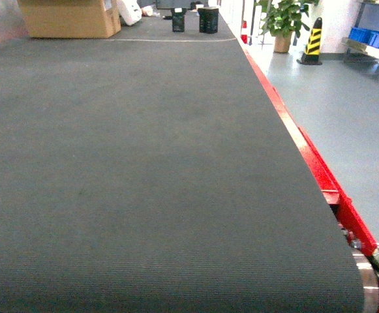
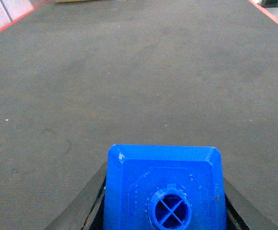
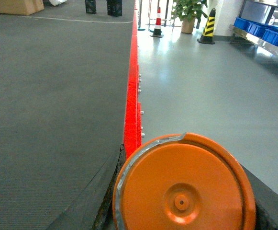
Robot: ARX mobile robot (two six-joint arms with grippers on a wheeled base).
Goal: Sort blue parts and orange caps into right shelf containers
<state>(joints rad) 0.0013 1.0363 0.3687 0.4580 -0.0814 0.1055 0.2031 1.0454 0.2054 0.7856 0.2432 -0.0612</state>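
From the head camera only the dark conveyor belt shows, with blue crates far off past its red edge; neither arm appears. The left wrist camera shows a blue block, round stud facing out, clamped between the left gripper's dark fingers above the belt. The right wrist camera shows an orange cap, flat end outward, clamped in the right gripper over the belt's red edge
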